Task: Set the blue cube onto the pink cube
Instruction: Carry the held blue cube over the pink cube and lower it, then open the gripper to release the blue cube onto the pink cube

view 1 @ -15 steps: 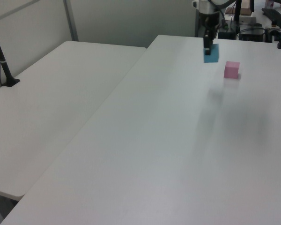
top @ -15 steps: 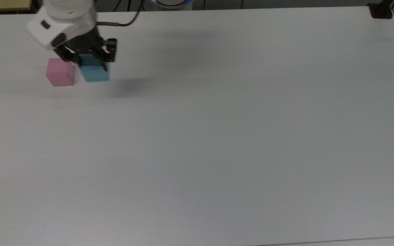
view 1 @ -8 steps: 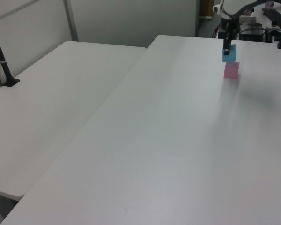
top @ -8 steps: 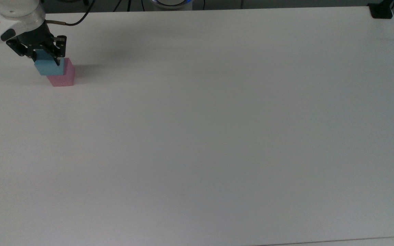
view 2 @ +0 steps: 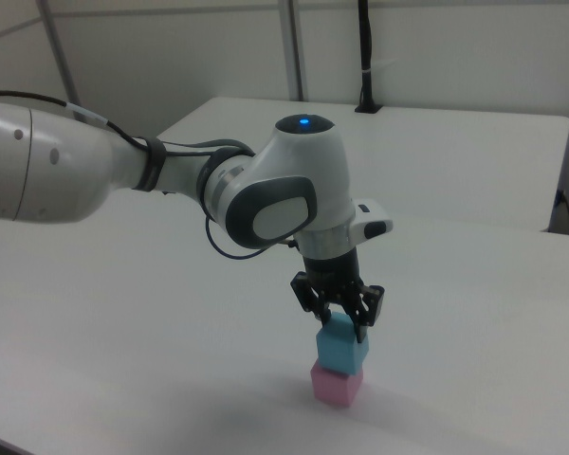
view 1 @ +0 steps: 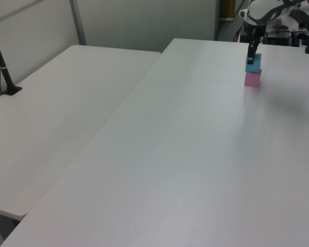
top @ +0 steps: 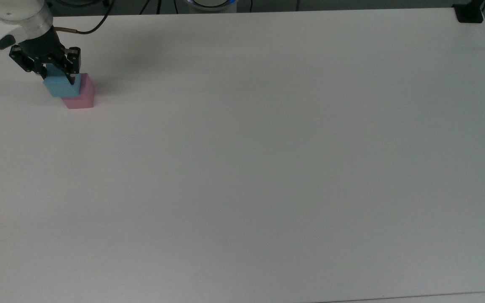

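The blue cube [top: 60,86] rests on top of the pink cube [top: 81,99] near the far left corner of the white table [top: 267,168] in the top view. In the right view the blue cube [view 2: 341,348] sits squarely over the pink cube [view 2: 337,386], turned slightly against it. My gripper [top: 58,78] comes down from above and is shut on the upper part of the blue cube, with a black finger on each side. The left view shows the stack at the far right: blue cube [view 1: 253,66], pink cube [view 1: 252,79], and gripper [view 1: 253,55].
The stack stands close to the table's left edge in the top view. A black clamp [top: 469,13] sits at the top view's far right corner. A second white table [view 1: 56,103] with a black post [view 1: 2,64] adjoins on the left view's left.
Earlier the blue cube hung beside the pink cube. My gripper carried it over and lowered it onto the pink cube, which shifted slightly.
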